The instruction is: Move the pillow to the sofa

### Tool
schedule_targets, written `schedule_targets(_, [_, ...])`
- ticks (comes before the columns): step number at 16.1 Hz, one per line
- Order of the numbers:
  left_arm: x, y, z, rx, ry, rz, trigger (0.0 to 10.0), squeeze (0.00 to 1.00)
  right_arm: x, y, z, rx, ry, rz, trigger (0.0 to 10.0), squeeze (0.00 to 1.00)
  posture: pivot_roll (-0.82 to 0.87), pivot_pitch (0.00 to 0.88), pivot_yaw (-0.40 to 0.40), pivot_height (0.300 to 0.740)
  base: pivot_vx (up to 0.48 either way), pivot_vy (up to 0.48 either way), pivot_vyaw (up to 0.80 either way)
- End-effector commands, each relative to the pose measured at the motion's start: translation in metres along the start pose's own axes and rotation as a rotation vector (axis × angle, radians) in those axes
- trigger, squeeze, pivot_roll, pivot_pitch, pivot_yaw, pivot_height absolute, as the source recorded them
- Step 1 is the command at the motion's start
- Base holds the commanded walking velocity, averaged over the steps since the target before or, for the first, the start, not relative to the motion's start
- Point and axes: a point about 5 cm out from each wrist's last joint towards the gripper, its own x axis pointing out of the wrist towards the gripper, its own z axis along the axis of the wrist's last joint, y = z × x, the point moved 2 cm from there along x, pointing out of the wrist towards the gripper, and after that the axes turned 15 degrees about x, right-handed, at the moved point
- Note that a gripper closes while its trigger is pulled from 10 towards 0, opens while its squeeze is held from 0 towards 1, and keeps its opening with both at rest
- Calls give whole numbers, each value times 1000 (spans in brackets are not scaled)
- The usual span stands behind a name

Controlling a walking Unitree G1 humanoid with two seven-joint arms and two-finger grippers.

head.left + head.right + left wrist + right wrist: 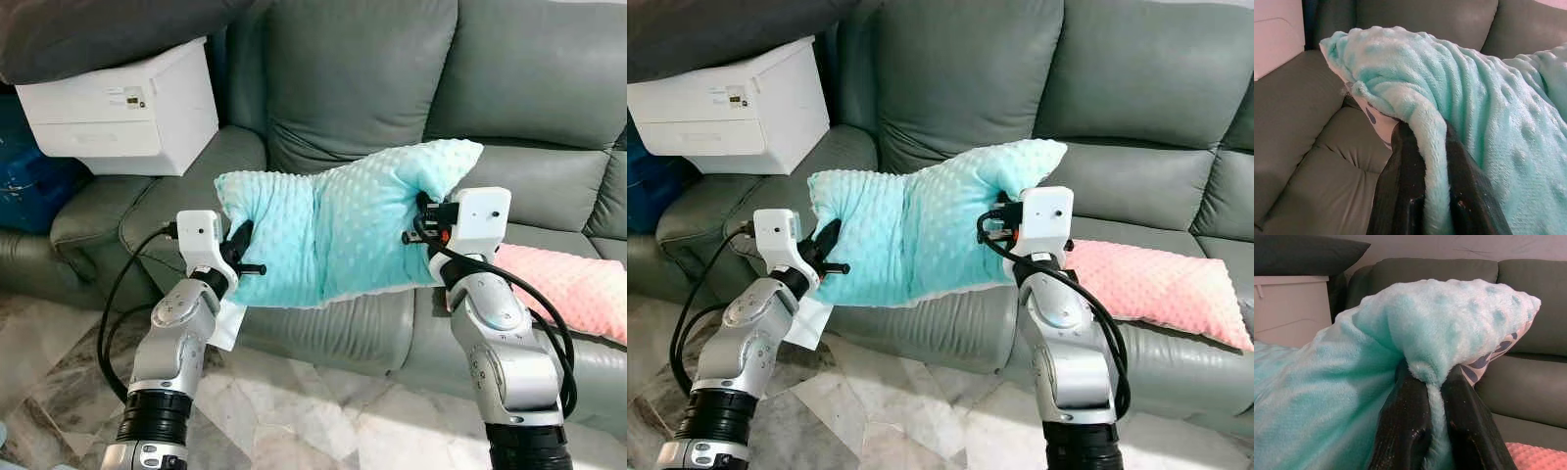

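A turquoise dotted pillow point(333, 230) hangs in the air between my two grippers, just above the front edge of the grey sofa point(372, 78). My left gripper point(238, 250) is shut on its left edge, and the fabric fold shows pinched between the black fingers point(1405, 191). My right gripper point(423, 223) is shut on the pillow's right edge, where the plush bunches between the fingers point(1405, 426). A patterned white underside point(1488, 357) peeks out at the corner.
A pink dotted pillow point(568, 289) lies on the sofa seat to the right. A white printer point(122, 108) stands on the sofa's left end, with a dark cushion point(88, 29) above it. Marble floor point(294, 411) lies below.
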Motion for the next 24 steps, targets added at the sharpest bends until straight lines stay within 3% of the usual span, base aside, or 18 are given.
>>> schedule_targets(1, [-1,-1,2,-4,-8,-14,10000,0,1,6,8,-4,-23,21,10000,0,-237,0,41,740,0,0,-800])
schedule_targets(5, [-2,-3,2,-33,-19,-42,10000,0,2,6,8,-4,-24,23,10000,0,-237,0,40,740,0,0,-400])
schedule_targets(20, [-5,-10,1,-59,-16,-80,10000,0,0,6,7,-3,-23,21,10000,0,-239,0,43,740,342,0,0])
schedule_targets(24, [-5,-17,-3,-75,4,-102,10000,0,0,6,7,-6,-19,20,10000,0,-240,0,43,740,64,0,0])
